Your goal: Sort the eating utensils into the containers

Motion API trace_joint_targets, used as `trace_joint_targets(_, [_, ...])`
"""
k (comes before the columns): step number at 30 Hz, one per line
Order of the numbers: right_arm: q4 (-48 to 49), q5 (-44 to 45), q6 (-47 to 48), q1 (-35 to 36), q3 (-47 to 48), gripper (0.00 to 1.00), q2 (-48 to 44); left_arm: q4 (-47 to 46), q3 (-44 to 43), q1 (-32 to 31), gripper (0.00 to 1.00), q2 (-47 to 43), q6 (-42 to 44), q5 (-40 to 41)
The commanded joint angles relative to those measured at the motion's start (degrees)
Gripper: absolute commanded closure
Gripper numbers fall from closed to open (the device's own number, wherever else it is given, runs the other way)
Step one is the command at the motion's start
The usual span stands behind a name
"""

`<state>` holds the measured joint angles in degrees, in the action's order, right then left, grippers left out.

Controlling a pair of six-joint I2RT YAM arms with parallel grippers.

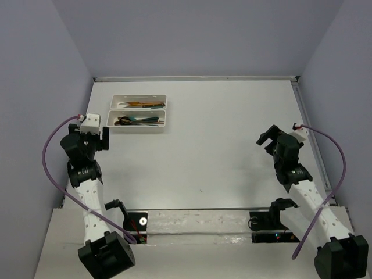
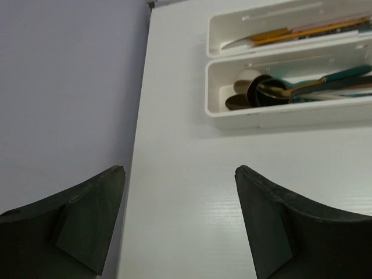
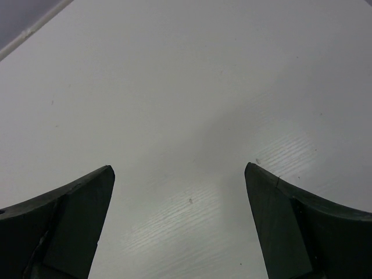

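Two long white trays lie side by side at the table's back left. The far tray (image 1: 119,98) holds knives (image 1: 142,104), orange and beige among them; it also shows in the left wrist view (image 2: 216,35). The near tray (image 1: 111,128) holds spoons (image 1: 135,120), black, gold, copper and teal; its front wall shows in the left wrist view (image 2: 279,119), with the spoon bowls (image 2: 261,92) bunched at its left end. My left gripper (image 1: 104,138) is open and empty just in front of the near tray's left end. My right gripper (image 1: 266,138) is open and empty over bare table at the right.
A pale wall (image 2: 64,93) stands close on the left of my left gripper. Walls close the table at the back (image 1: 197,35) and at the right (image 1: 343,87). No utensil lies loose on the white table (image 1: 221,151).
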<state>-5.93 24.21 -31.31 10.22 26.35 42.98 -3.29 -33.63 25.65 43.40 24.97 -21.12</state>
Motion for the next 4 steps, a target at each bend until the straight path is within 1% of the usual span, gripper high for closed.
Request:
trace_joint_targets(1, [2.15, 2.34, -3.66, 0.24, -1.03, 0.0, -1.58, -0.14, 3.03, 0.45, 0.1, -0.85, 2.98, 4.34])
trace_joint_targets(4, [2.07, 0.32, -4.2, 0.24, -0.6, 0.0, -1.59, -0.4, 3.92, 0.45, 0.1, -1.12, 1.93, 3.72])
